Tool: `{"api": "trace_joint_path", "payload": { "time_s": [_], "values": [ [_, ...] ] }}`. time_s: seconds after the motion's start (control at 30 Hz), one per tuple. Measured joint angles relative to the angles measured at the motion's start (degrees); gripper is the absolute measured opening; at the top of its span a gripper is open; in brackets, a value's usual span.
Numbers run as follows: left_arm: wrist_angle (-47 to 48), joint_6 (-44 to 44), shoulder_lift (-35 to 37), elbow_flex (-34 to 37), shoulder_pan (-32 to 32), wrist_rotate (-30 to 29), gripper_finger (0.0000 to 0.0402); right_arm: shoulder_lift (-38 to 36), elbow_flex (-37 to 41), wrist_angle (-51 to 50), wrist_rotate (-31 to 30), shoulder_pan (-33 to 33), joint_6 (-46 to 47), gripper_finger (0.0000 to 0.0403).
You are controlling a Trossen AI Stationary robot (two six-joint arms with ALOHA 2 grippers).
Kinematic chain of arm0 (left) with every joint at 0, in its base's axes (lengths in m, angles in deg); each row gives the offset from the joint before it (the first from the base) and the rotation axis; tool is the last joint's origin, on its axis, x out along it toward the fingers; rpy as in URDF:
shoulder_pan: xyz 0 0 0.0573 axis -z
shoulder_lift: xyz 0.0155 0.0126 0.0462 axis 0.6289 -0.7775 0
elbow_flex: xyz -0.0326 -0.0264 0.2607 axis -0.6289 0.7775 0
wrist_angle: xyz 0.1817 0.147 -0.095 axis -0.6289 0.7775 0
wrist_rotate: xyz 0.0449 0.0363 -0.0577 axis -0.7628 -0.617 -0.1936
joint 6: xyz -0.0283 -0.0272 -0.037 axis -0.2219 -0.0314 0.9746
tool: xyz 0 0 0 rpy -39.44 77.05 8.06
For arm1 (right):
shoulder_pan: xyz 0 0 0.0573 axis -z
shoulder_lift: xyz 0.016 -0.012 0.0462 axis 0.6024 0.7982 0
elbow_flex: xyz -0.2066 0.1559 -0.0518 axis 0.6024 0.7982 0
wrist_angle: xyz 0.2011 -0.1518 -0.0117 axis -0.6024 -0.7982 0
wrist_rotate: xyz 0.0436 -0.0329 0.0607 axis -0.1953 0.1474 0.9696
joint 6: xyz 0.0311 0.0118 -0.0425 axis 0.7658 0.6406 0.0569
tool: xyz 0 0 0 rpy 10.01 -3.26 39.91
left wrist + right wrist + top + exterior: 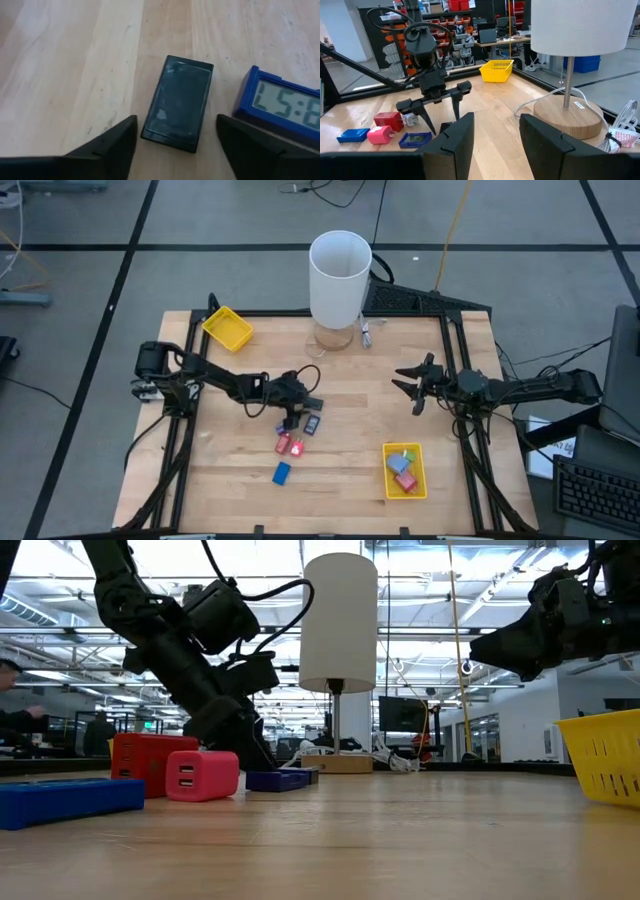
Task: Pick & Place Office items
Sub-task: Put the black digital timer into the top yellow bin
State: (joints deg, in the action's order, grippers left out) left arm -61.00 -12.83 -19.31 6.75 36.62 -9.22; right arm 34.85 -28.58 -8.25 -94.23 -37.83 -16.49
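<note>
This is a robotics lab set inside a big industrial hall, more workshop than office. The wooden table [350,470] sits in a black metal frame [455,315] on a grey floor crossed with dark tape lines [110,310]. Looking level across the tabletop, I see a high ceiling with steel trusses and rows of strip lights [60,615], and a person [15,710] at a desk far off. Behind the arms stand shelving racks packed with red and orange storage bins [470,22], plus a monitor [487,36] on a workbench.
</note>
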Motion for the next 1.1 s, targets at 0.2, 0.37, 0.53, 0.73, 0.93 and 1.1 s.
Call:
{"api": "trace_joint_path", "payload": {
  "time_s": [0.2,0.37,0.53,0.73,0.93,1.1],
  "values": [
    [-1.88,-0.09,0.0,0.04,0.0,-0.29,0.0193,0.0,0.0,0.0,0.0,0.0,0.0,0.0146],
    [-0.81,0.19,0.06,0.02,0.0,-0.43,0.0155,0.0,0.0,-0.02,0.0,0.0,0.0,0.0146],
    [-0.33,1.38,0.13,-0.07,0.02,-0.47,0.0153,0.02,0.0,-0.33,0.0,0.0,0.26,0.0146],
    [-0.16,5.45,0.11,-0.04,0.0,-0.53,0.0168,0.02,0.0,-0.35,0.0,0.0,0.61,0.0146],
    [0.46,7.35,0.11,-0.02,0.0,-0.59,0.0162,0.02,0.0,-0.37,0.0,0.0,0.61,0.0146],
    [2.1,12.23,0.15,-0.03,-0.78,-2.14,0.0166,0.02,0.0,-0.42,0.0,0.0,1.03,0.0146]
  ]
}}
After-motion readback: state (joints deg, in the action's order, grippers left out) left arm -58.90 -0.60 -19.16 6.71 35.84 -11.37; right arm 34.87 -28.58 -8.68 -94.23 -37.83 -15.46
